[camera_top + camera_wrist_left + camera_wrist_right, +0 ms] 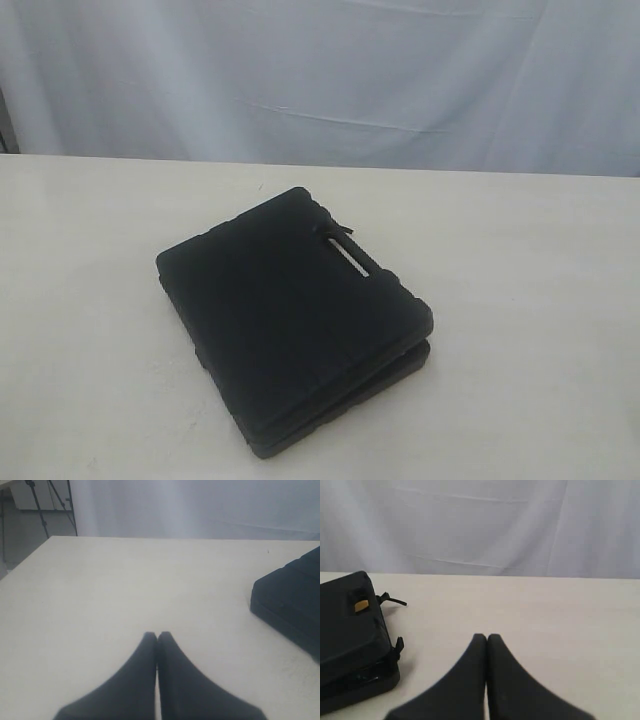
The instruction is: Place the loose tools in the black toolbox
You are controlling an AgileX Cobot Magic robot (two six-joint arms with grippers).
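Black moulded plastic fills the middle of the scene: the toolbox (pixel 290 320) lies folded shut and flat on a cream counter (pixel 90 250), its two hinged halves stacked one on the other. A narrow gap shows between them at the end of the handle side nearer the exterior camera. A slot-shaped handle hole (pixel 352 258) runs along that side of the toolbox, and a short black strap (pixel 335 232) sticks out just beside it. Behind the toolbox, past the counter's far edge, hangs a pale, creased curtain (pixel 320 70). The left pincer (pixel 157 636) hovers over bare counter, apart from the toolbox, its two dark fingers pressed together tip to tip with nothing between them; one corner of the toolbox shows at the margin of its wrist view. The right pincer (pixel 486 637) is likewise drawn together and empty, also apart from the toolbox. From that side a small yellow-orange patch (pixel 361 605) is visible on the toolbox's upper half, near the strap; what it is cannot be told
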